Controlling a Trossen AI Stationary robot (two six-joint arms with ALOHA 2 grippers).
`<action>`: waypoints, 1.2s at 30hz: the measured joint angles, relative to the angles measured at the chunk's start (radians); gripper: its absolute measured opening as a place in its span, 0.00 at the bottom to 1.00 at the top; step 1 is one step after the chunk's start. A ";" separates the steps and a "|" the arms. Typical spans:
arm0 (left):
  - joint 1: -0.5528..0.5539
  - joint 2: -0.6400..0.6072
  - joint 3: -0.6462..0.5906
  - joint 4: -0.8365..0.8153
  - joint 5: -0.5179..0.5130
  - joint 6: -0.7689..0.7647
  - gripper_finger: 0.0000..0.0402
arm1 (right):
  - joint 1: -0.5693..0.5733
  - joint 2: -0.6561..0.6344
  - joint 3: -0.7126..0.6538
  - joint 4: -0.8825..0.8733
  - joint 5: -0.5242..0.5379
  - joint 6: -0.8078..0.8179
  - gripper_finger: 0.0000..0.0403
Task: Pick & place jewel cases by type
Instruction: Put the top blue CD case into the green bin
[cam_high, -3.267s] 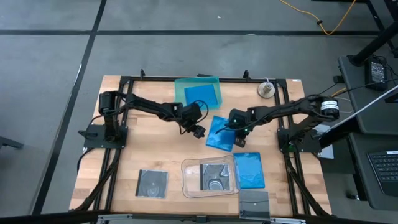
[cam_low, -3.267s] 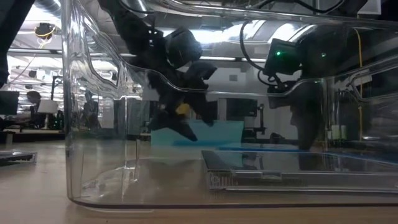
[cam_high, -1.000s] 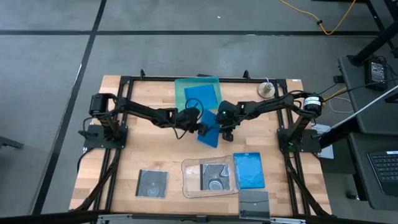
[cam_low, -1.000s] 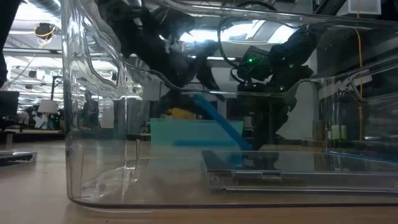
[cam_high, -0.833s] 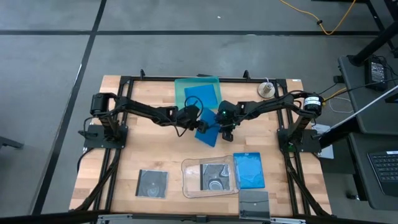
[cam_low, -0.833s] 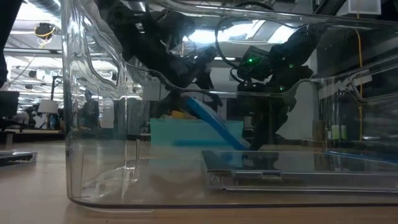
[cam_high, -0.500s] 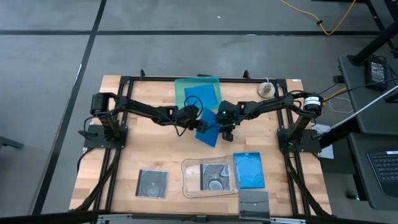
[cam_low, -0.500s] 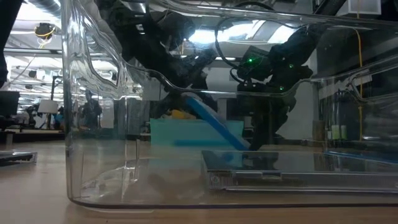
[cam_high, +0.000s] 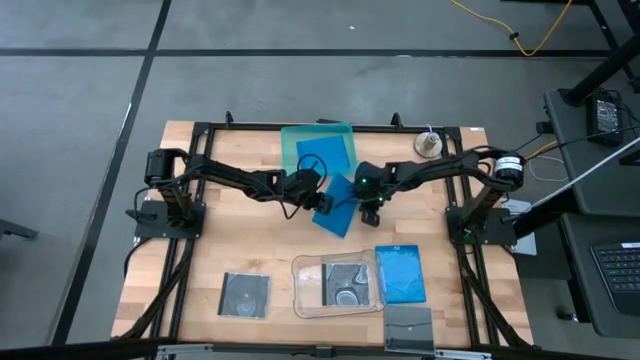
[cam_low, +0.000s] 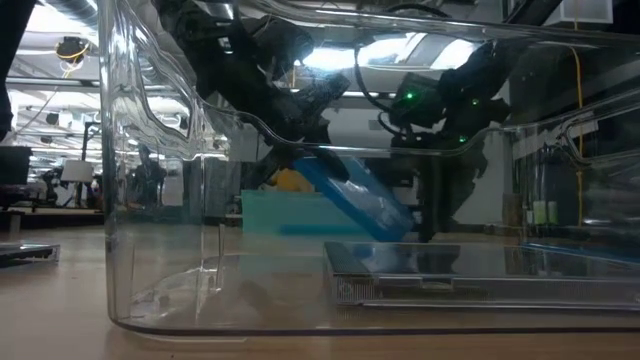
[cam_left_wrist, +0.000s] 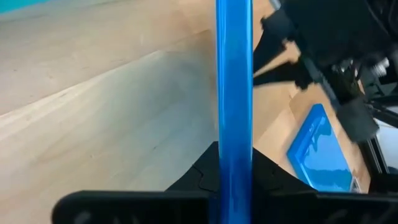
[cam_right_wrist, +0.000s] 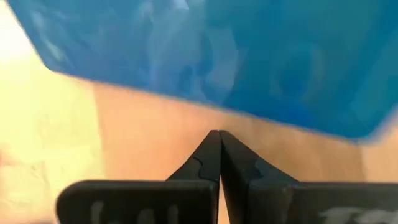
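Note:
A bright blue jewel case (cam_high: 338, 212) slopes down from my left gripper (cam_high: 321, 199), which is shut on it at mid-table; the left wrist view shows it edge-on (cam_left_wrist: 234, 81). My right gripper (cam_high: 371, 208) stands shut just off the case's right edge, with nothing between its fingers (cam_right_wrist: 219, 134). A second blue case (cam_high: 322, 151) lies flat in the teal tray (cam_high: 290, 140), and a third (cam_high: 400, 272) lies flat on the table. One grey square case (cam_high: 346, 283) lies in the clear tray (cam_high: 300, 295). Others (cam_high: 245, 294) (cam_high: 408, 325) lie on the table. My left gripper pinches the blue case between its two fingers at the raised left edge (cam_left_wrist: 234, 140), one finger on each flat face. The fingers come from the table's left, slanting down. The case hangs tilted, its lower end (cam_low: 392, 228) close above the table; I cannot tell whether that end touches.
The clear tray's wall (cam_low: 150, 200) fills the low view's foreground. A small round metal object (cam_high: 429, 144) sits at the far right of the table. Black frame rails (cam_high: 300, 126) run along the table's edges. Bare wood lies between the left arm and the near grey case.
My left gripper has shut on the raised edge of the blue case and taken hold. My right gripper, still shut, has drawn off a little toward the table's right. The case has turned in the hold, showing more of its flat face in the low view.

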 joint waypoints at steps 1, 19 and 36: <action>0.000 -0.004 0.000 -0.004 0.002 0.002 0.05 | 0.000 -0.015 0.000 -0.018 0.019 0.009 0.02; 0.050 -0.230 -0.003 -0.067 -0.048 0.167 0.04 | -0.054 -0.310 0.002 -0.195 0.156 0.113 0.02; 0.058 -0.577 -0.003 -0.091 -0.138 0.279 0.04 | -0.055 -0.622 0.004 -0.096 0.205 0.293 0.02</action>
